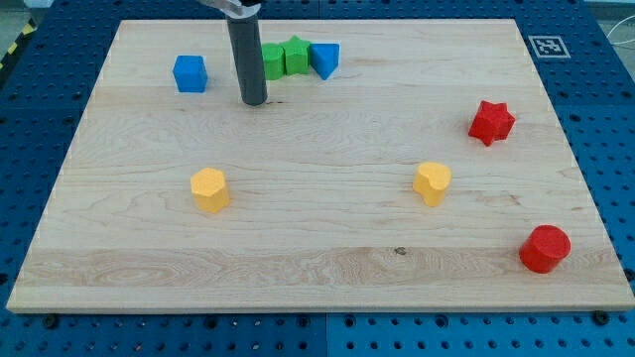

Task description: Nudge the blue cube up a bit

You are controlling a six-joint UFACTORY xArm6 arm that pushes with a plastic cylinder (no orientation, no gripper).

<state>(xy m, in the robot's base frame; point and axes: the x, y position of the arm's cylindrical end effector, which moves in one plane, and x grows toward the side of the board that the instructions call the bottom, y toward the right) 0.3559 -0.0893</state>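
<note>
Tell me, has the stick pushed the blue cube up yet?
Not that I can see. Done: nothing obvious; the blue cube sits near the board's top left, apart from everything. In hand: my tip rests to the view's right of the cube and slightly lower, not touching it, close to the green blocks and blue triangular block. Left: get below the cube, then push it toward the view's top.
</note>
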